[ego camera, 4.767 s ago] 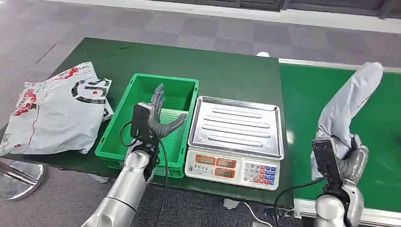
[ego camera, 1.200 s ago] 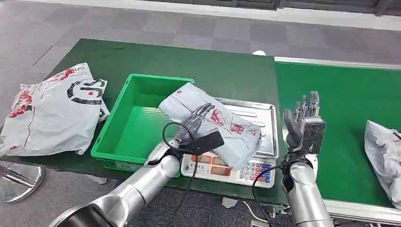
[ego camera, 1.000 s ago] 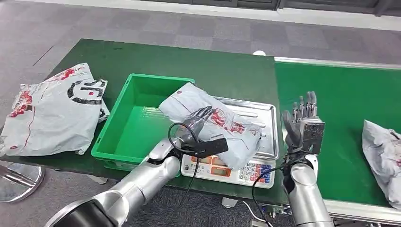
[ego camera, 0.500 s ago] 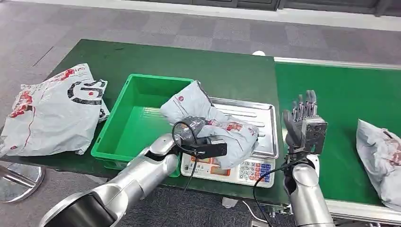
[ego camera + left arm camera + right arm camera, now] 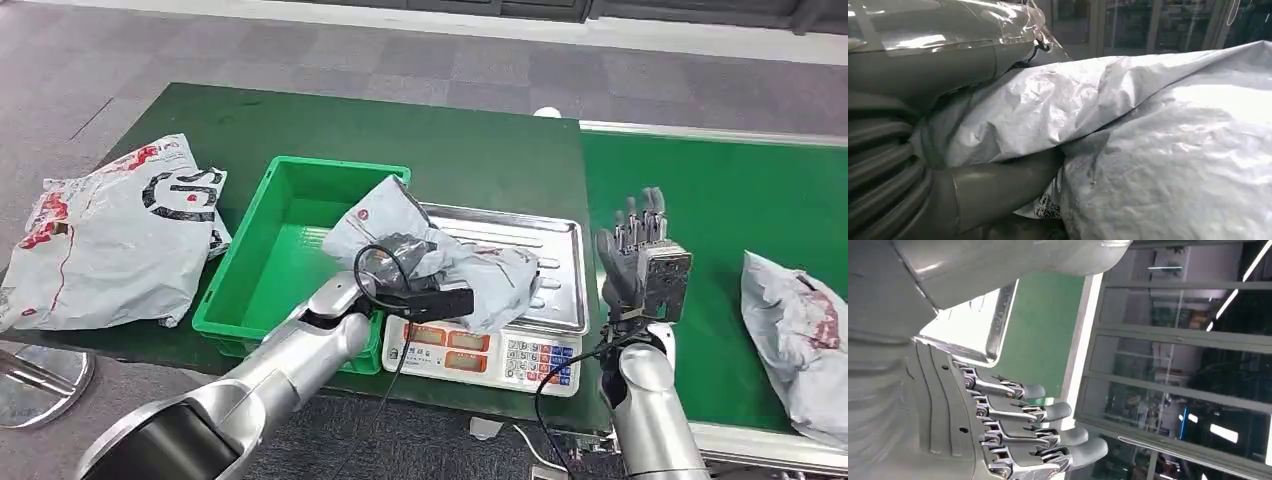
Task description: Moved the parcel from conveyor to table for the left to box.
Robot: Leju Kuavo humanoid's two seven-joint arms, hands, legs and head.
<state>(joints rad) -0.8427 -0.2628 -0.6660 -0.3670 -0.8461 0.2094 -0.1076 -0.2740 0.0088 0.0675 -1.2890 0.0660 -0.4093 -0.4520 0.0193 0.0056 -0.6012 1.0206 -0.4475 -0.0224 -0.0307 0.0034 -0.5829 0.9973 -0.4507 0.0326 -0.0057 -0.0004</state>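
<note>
A crumpled grey parcel (image 5: 440, 255) with red print lies across the scale's steel tray (image 5: 545, 250), its upper end lifted toward the green box (image 5: 290, 255). My left hand (image 5: 400, 260) grips the parcel near its middle; in the left wrist view the grey plastic (image 5: 1148, 140) bunches between the thumb and the fingers. My right hand (image 5: 640, 255) stands upright between the scale and the conveyor (image 5: 730, 200), fingers straight and apart, holding nothing (image 5: 1018, 425).
Another grey parcel (image 5: 795, 325) lies on the conveyor at the right edge. A large grey bag with red and black print (image 5: 110, 235) rests on the green table (image 5: 470, 150) left of the box. The scale's keypad (image 5: 535, 360) faces me.
My left hand has closed on the parcel and drawn it up and left toward the green box. The parcel on the conveyor has moved left. My right hand has moved and opened.
</note>
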